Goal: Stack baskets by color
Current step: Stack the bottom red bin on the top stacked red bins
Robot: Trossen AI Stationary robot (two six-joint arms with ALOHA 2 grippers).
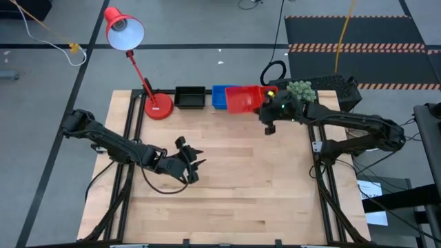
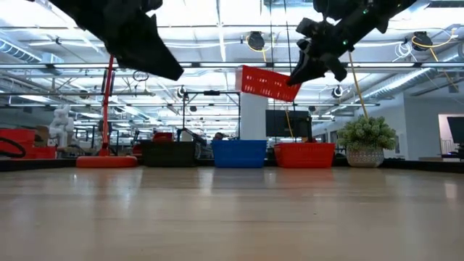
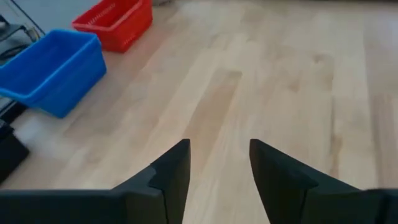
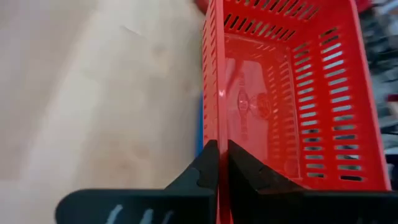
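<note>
Three baskets rest on their bases in a row along the table's far edge: black [image 2: 170, 153], blue [image 2: 239, 153] and red [image 2: 304, 154]. A second red basket [image 2: 268, 83] hangs tilted in the air above them, with my right gripper [image 4: 217, 146] shut on it; in the high view this basket [image 1: 241, 100] sits beside the blue one [image 1: 219, 97]. My left gripper [image 1: 189, 162] is over the middle of the table, left of centre. It is open [image 3: 219, 165] with nothing between its fingers. My right gripper holds the lifted red basket by one perforated side wall [image 4: 212, 127], one finger inside the basket and one outside. The fingers come slanting down from the table's right side and lie along that wall. The basket is clear of the table, tilted, its open side toward the wrist camera.
A red lamp stands with its round base [image 1: 158, 107] at the far left, next to the black basket [image 1: 191, 97]. A small potted plant [image 1: 300, 89] sits at the far right corner. Bare wood lies across the middle and near part of the table [image 1: 234, 186].
</note>
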